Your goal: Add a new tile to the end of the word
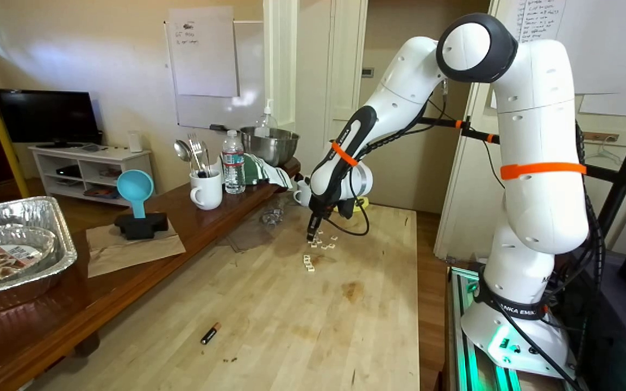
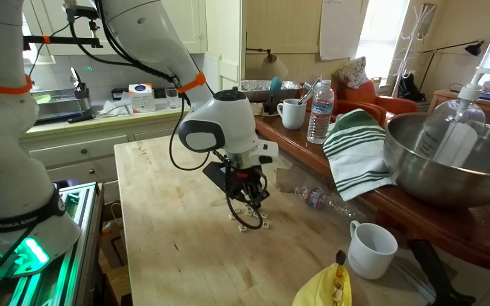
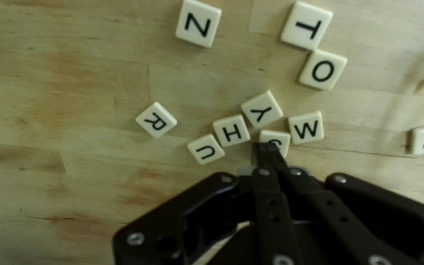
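Wrist view, gripper [image 3: 266, 148] with jaws pressed together, partly covering the S tile [image 3: 282, 139], loose tiles [image 3: 231, 130] near it, in an exterior view the word [image 1: 307, 264] on the tabletop [image 1: 367, 347], well in from its robot-side edge

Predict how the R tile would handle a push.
The R tile would likely slide rather than roll, being square-sided. Tipping seems unlikely, as it lies flat on the table. Small and straight-edged, it is probably light and stiff.

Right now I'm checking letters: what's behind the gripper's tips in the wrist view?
The S tile, its lower-left part covered by the shut gripper. Whether they touch I can't tell; anything else behind is hidden.
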